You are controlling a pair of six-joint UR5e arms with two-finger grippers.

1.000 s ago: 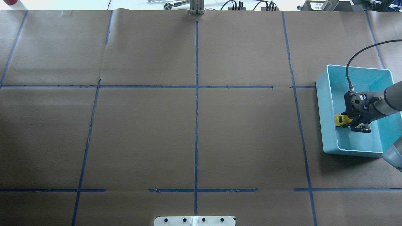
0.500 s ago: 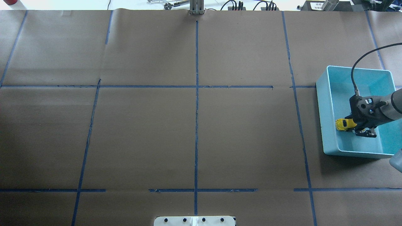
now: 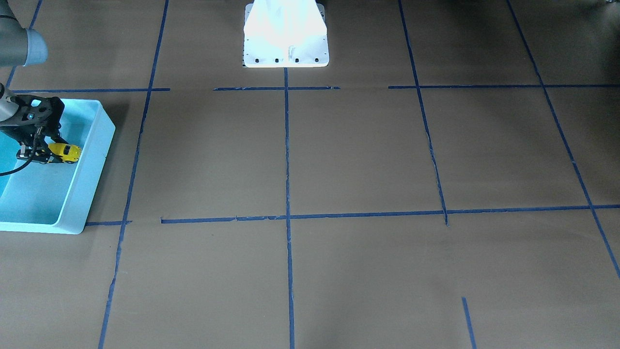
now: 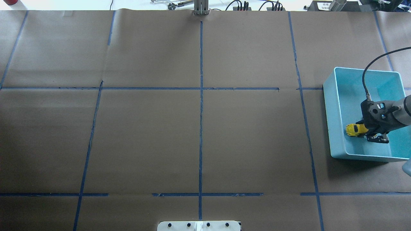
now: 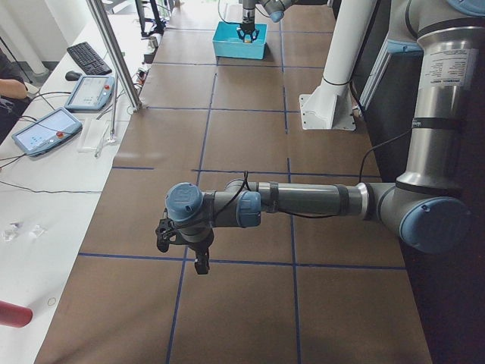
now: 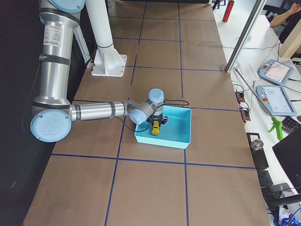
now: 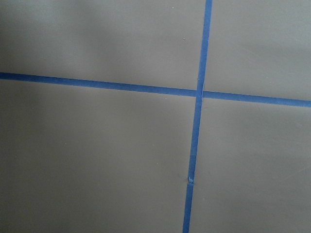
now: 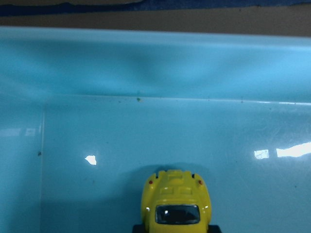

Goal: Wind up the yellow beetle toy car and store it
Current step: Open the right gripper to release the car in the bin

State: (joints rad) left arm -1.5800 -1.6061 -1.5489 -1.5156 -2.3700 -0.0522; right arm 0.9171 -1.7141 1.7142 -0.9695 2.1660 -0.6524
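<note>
Evidently the right pincer (image 4: 366,131) is pinching the yellow toy car (image 4: 353,129) across its flanks. In the overhead view, the end with two small red lamps pokes out toward 9 o'clock. The car sits low inside the turquoise bin (image 4: 328,112), just beside its 9 o'clock wall; whether the wheels touch the floor I cannot tell. The bin stands on the 3 o'clock side of the desk (image 4: 250,134).

I judge the car light, hard-shelled and glossy, so its rounded roof would slip. The flatter door sides between the wheels look like the place to grip. A wound spring might send it rolling on release, though the wall is close.

The left pincer (image 5: 180,254) hangs over the desk well apart from the bin; it is spread wide.
</note>
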